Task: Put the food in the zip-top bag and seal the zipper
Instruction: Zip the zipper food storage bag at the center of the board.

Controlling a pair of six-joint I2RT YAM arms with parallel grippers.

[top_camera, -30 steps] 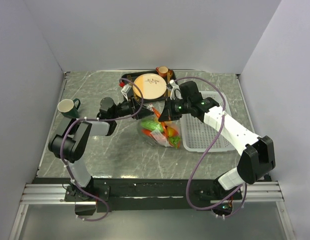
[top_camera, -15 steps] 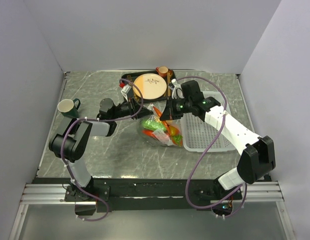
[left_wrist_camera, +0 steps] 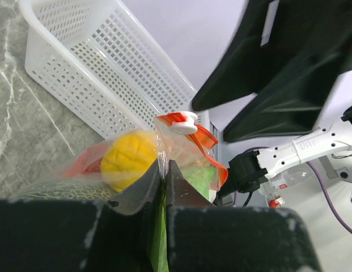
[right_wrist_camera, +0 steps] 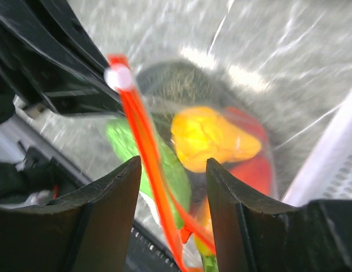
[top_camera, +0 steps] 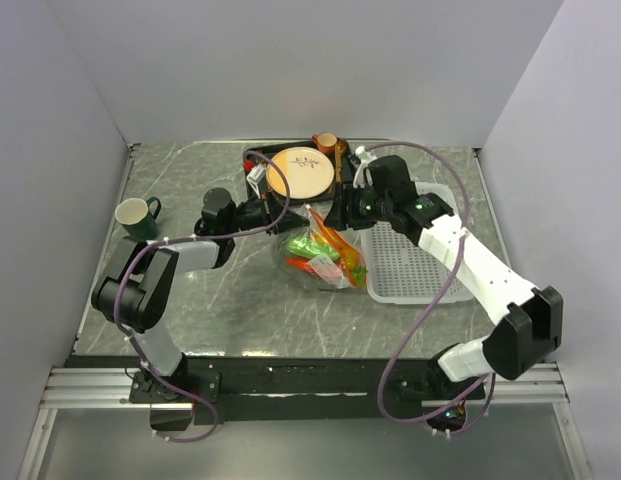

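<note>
Left gripper (left_wrist_camera: 162, 173) pinches the clear floppy bag (left_wrist_camera: 178, 152), right gripper (right_wrist_camera: 173, 165) gapes astride its orange-red zipper strip (right_wrist_camera: 143, 148) — misaligned closing could miss it.

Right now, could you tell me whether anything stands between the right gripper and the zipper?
Nothing visible does. The zipper runs from its white slider straight toward the gap between the fingers of the open right gripper; the left gripper pinches the zip-top bag off to one side.

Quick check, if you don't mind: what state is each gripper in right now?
Left gripper: shut on the zip-top bag.
Right gripper: open, holding nothing.
</note>
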